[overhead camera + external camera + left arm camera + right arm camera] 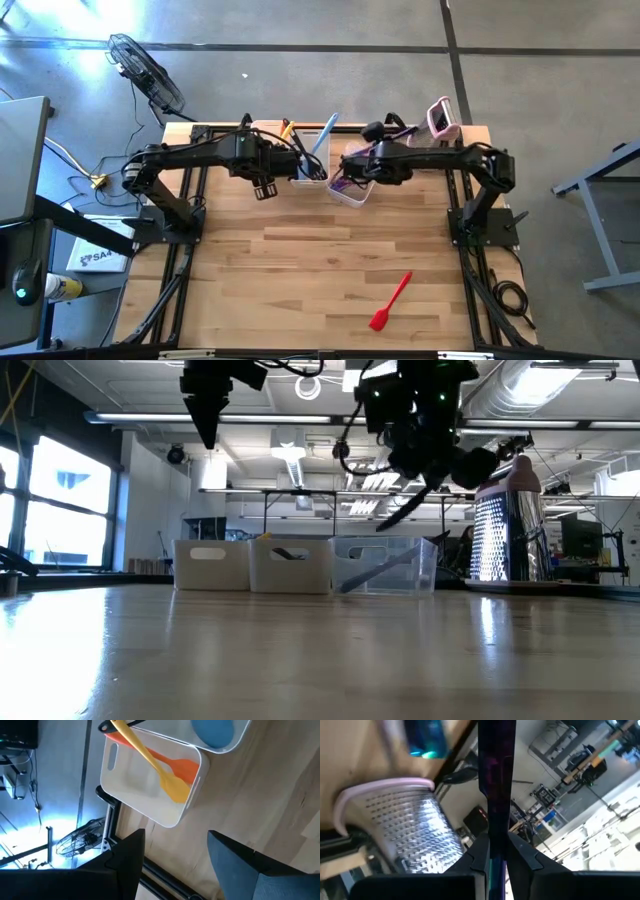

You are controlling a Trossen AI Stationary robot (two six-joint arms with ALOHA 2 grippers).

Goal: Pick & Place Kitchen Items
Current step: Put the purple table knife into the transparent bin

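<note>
While the right gripper (495, 851) pinches a slim purple utensil (496, 770) above the clear tub (352, 190) at twelve o'clock, the left gripper (265, 189) hangs empty, fingers apart (beside the white tub (150, 800)). A smooth red spatula (391, 301) lies at five o'clock.

The bench (300, 270) is pale wood planks with a smooth, lightly sheened finish that mirrors the ceiling lights at table level. The white tub (145, 790) looks like smooth, slightly translucent plastic; the clear tub (385, 565) is glossy see-through plastic. The yellow spatula (155, 762) and orange spatula (182, 767) look matt and rubbery. The red spatula (390, 302) has the same dull finish. The grater (415, 832) is shiny perforated metal with a pale pink plastic rim. Both arms are matt black.
</note>
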